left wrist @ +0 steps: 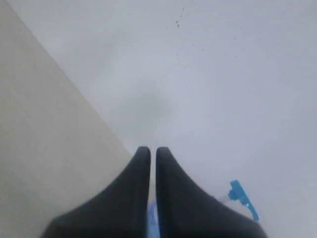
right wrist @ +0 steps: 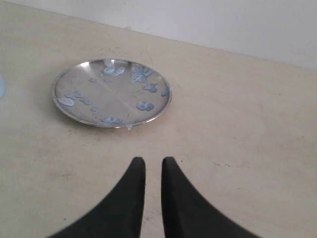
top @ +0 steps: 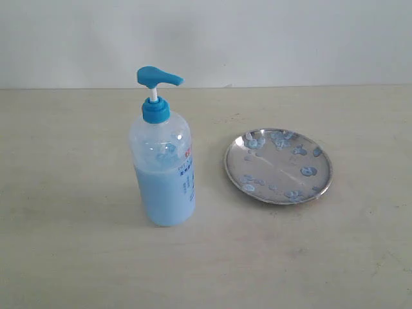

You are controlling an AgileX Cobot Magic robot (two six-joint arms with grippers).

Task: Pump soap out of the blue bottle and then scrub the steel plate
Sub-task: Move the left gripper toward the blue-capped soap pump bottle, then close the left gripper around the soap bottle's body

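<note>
The blue bottle [top: 161, 145] stands upright on the table's left half, its blue pump head [top: 158, 77] raised with the spout pointing right. Pale blue soap [top: 164, 193] fills its lower half. To its right lies the steel plate [top: 277, 168], dotted with light-blue blobs [top: 308, 171]. Neither gripper shows in the exterior view. My left gripper [left wrist: 153, 150] is shut and empty, aimed at the wall; the pump head [left wrist: 242, 198] peeks out beside its fingers. My right gripper [right wrist: 153, 161] is shut and empty above the table, short of the plate [right wrist: 106, 94].
The beige table [top: 77, 257] meets a white wall [top: 290, 38] at the back. In the right wrist view, bare tabletop [right wrist: 237, 129] lies beside the plate.
</note>
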